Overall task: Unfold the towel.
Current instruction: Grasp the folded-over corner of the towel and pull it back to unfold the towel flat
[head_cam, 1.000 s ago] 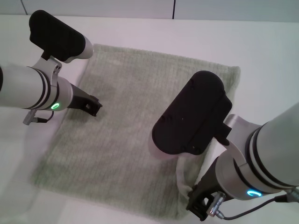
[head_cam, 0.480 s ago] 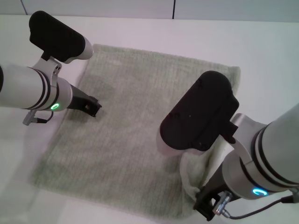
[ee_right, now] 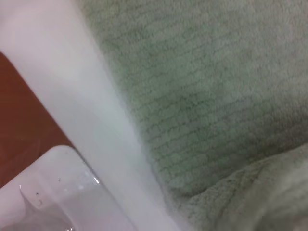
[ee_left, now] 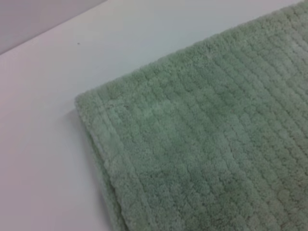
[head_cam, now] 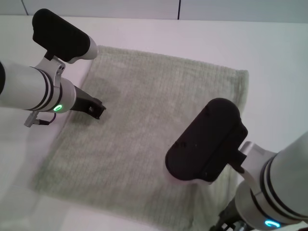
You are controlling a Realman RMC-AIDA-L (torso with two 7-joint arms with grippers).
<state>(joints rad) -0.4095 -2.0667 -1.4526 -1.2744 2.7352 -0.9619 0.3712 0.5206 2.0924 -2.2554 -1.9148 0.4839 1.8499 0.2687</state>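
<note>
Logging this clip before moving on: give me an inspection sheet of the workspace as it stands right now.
Surface: white table, bare around the cloth.
Job's things: towel lying flat, folded double at the corner seen by the left wrist; near right corner hidden under the right arm.
Clutter: clear plastic container beside the table edge.
Grippers: left claw at the towel's left edge; right claw partly in view at the near right corner.
Cables: thin cable at the left wrist.
Surroundings: pale wall behind the table.

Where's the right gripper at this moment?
In the head view, the right gripper sits at the bottom right, at the near right corner of the towel, mostly hidden under its own arm.
</note>
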